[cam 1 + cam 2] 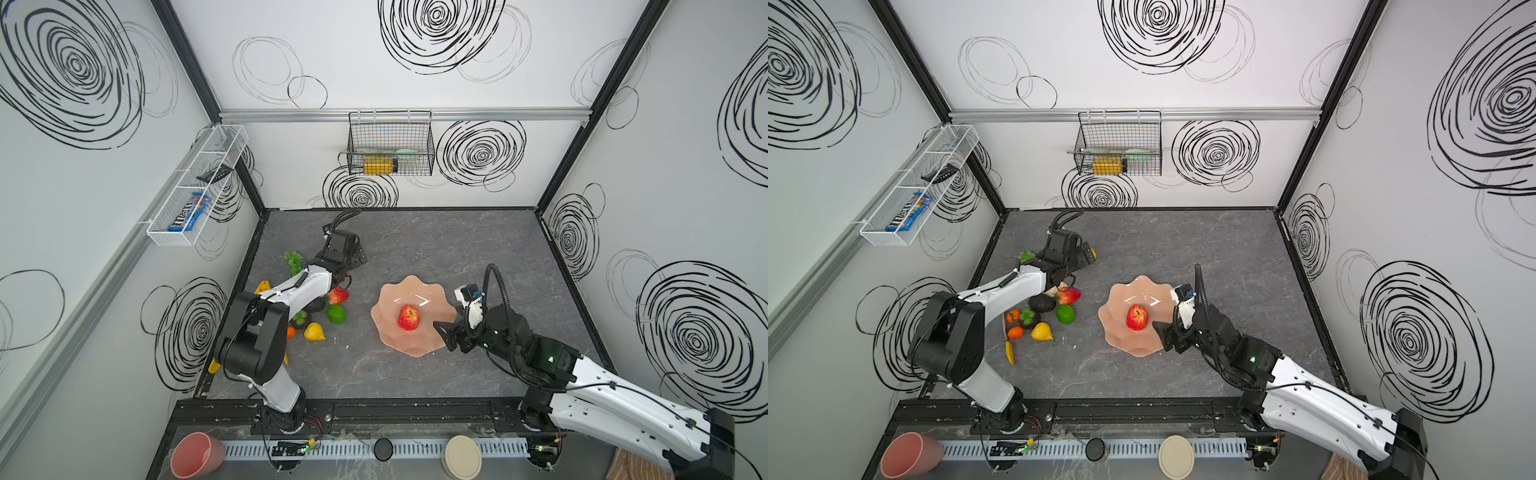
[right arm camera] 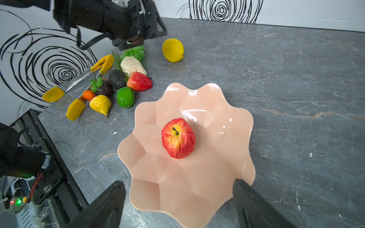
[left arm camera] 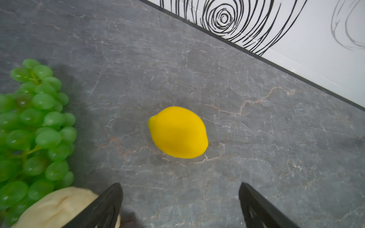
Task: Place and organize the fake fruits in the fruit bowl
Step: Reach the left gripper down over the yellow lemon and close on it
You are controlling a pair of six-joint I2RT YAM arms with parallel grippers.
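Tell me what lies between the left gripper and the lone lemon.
Nothing but bare tabletop between the left gripper and lemon, per the left wrist view.

Both arms pair glossy white shell links with chunky black joint housings. The left arm has a thin black cable clipped along its white link. The right arm shows small dark screw holes, a ribbed black hose and a green light. The fingers are matte black tapered wedges.

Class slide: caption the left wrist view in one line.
Open left gripper facing a yellow lemon, green grapes nearby.
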